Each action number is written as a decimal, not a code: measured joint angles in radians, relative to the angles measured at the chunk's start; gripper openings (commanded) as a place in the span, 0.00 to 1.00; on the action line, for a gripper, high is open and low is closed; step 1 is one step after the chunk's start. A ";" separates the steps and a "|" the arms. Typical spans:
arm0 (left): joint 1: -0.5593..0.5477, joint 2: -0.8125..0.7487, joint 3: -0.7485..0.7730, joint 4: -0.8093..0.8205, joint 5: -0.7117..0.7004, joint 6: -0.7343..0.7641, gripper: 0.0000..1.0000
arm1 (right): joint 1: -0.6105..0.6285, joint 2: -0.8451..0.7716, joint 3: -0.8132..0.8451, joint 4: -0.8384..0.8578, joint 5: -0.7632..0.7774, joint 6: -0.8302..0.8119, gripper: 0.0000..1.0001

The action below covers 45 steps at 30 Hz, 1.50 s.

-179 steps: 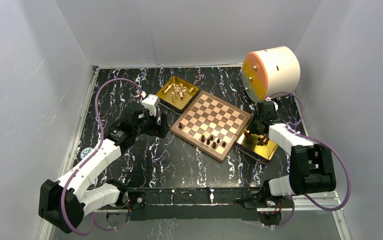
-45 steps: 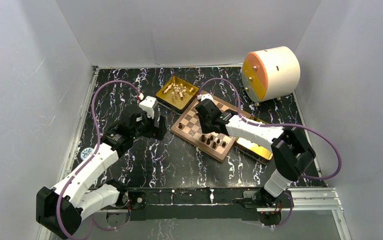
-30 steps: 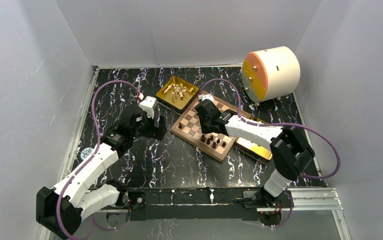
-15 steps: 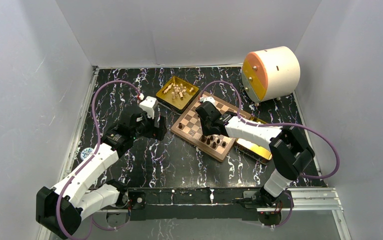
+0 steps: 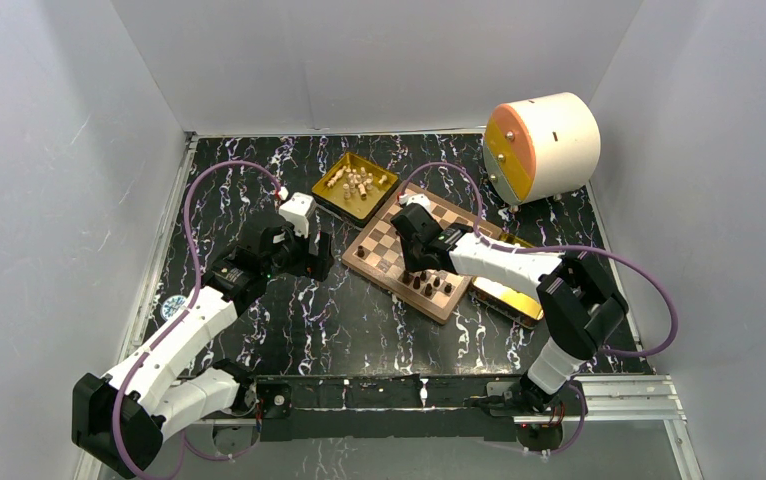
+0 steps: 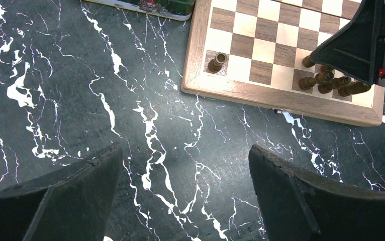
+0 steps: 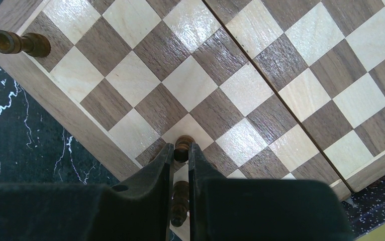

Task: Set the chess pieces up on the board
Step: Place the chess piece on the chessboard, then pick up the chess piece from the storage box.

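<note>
The board (image 5: 459, 232) lies mid-table, with several dark pieces (image 5: 429, 284) along its near edge and one dark piece (image 5: 361, 252) on its left corner. My right gripper (image 5: 411, 266) is over the board's near-left part. In the right wrist view it (image 7: 181, 148) is shut on a dark piece (image 7: 182, 144) over a light square. Another dark piece (image 7: 180, 200) shows through the gap between the fingers, nearer the front. My left gripper (image 6: 185, 155) is open and empty over bare table left of the board (image 6: 281, 98). Cream pieces (image 5: 357, 183) lie in a gold tray (image 5: 339, 205).
A second gold tray (image 5: 507, 297) sits at the board's right, partly under the right arm. A white and orange drum (image 5: 541, 145) stands at the back right. Grey walls enclose the black marbled table (image 5: 339, 320).
Since six seconds ago my right arm has swung from the right gold tray to the board's near-left part. In the last half second nothing has visibly moved. The left arm stays put.
</note>
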 measured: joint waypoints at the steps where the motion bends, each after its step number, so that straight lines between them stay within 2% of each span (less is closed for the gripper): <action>1: 0.000 0.000 0.000 0.000 0.000 0.000 0.93 | 0.000 0.000 -0.002 0.002 0.000 0.000 0.20; 9: 0.000 0.000 0.000 0.000 0.000 0.000 0.93 | 0.000 0.000 -0.009 0.004 0.004 0.001 0.29; 24: -0.001 0.000 0.000 0.000 0.000 0.003 0.93 | 0.000 0.000 -0.005 -0.005 0.008 -0.002 0.38; 30: -0.001 0.000 0.000 0.000 0.000 0.003 0.93 | 0.000 -0.019 0.039 -0.041 0.035 -0.011 0.40; 36: -0.001 0.000 0.000 0.000 -0.005 -0.006 0.95 | -0.005 -0.109 0.044 -0.075 0.078 -0.022 0.38; 40: -0.001 0.001 0.000 0.000 -0.023 -0.027 0.95 | -0.047 -0.167 0.043 -0.116 0.085 -0.022 0.36; 45: -0.001 0.009 0.000 -0.002 -0.023 -0.034 0.91 | -0.165 -0.260 0.000 -0.143 0.087 -0.030 0.35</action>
